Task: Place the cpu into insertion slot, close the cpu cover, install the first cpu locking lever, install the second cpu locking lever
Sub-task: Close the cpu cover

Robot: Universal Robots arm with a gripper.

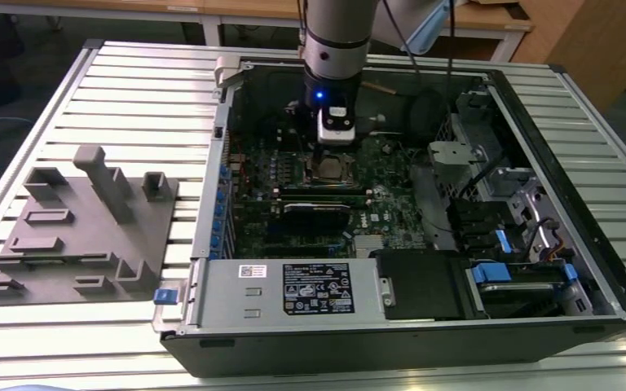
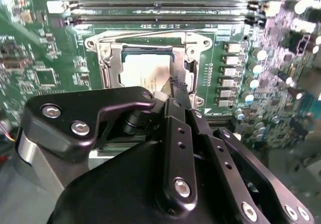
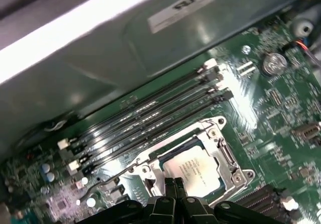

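The closed, empty gripper [image 1: 332,145] is hovering upper-centre in the exterior view over the seated cpu [image 1: 329,169], probably to push.

Bright overhead light w/ glare on case wall [image 3: 70,43]; wrist views mostly sharp.

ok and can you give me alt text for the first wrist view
The shut gripper is poised right beside the silver-topped cpu, which lies in the insertion slot with the metal cpu cover framing it. Around it spreads the green motherboard, with four long black memory slots alongside and a grey case wall beyond.
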